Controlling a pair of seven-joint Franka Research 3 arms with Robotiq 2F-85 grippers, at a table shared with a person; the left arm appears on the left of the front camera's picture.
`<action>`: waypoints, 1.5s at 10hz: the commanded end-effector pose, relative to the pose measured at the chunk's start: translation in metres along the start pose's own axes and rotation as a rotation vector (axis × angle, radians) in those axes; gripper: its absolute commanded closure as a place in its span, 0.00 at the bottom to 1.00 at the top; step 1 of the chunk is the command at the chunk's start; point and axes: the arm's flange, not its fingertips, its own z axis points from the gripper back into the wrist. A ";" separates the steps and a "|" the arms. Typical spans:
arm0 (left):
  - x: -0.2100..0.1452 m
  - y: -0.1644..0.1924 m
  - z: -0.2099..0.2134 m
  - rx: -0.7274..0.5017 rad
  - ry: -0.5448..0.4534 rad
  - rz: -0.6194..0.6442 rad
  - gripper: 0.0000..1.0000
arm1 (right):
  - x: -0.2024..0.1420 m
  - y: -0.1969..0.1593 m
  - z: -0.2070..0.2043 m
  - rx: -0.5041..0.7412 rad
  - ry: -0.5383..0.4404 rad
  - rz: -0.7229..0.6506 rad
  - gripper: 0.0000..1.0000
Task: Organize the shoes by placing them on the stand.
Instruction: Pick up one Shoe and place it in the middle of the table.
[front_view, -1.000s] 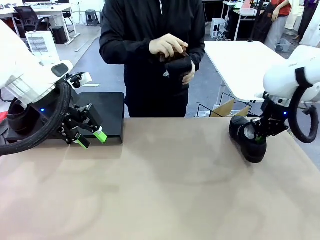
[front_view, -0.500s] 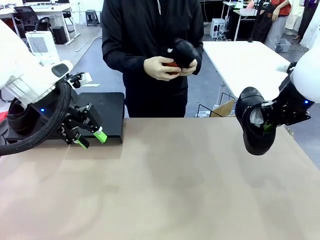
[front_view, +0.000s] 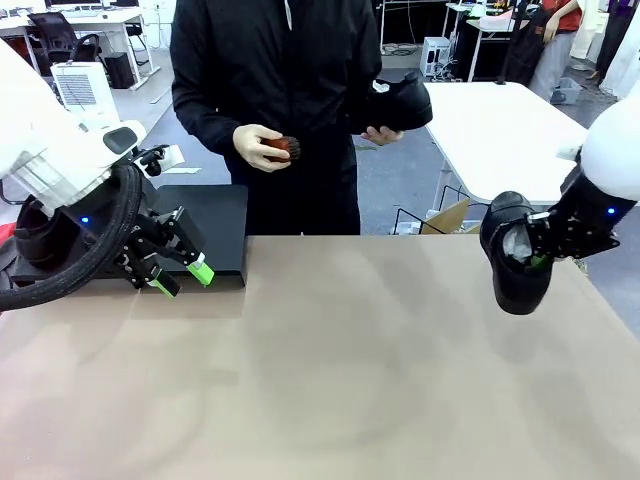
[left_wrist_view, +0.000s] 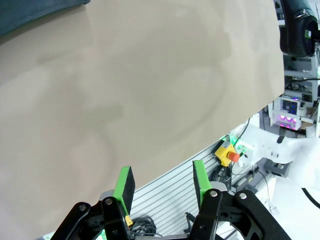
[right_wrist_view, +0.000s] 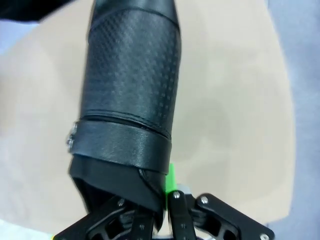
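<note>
Over the last second my right arm has lifted a black shoe (front_view: 515, 265) off the worktop (front_view: 350, 380). It now hangs heel-down in the air near the right edge, with whitish stuffing showing in its opening. My right jaws are clamped together on the rim of that opening. The person across from me has shifted too, and now holds a second shoe (front_view: 400, 100) up in one hand (front_view: 378, 135) and a small brush (front_view: 284, 148) in the other hand (front_view: 255, 148). I judge the pick-up finished, so what comes next for my shoe is setting it back down near the middle of the worktop, well short of the stand (front_view: 215, 212) at the far left. My left jaws stand apart and empty, just in front of the stand's front lip. I count three shoes: the one I hold, the one the person holds, and a third shoe (front_view: 35, 238) resting on the stand's left end, partly hidden behind my left arm (front_view: 60, 160). I count one stand with its right platform bare, one brush, and two hands.
</note>
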 end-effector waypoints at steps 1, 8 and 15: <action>0.001 0.002 0.009 0.037 -0.026 0.024 0.38 | -0.058 0.054 0.042 0.088 -0.098 0.060 1.00; -0.005 0.047 0.060 0.082 -0.182 0.150 0.38 | -0.142 0.187 0.006 0.121 0.047 0.270 1.00; 0.004 0.047 0.052 0.068 -0.141 0.123 0.38 | -0.160 0.238 -0.083 0.164 0.193 0.273 1.00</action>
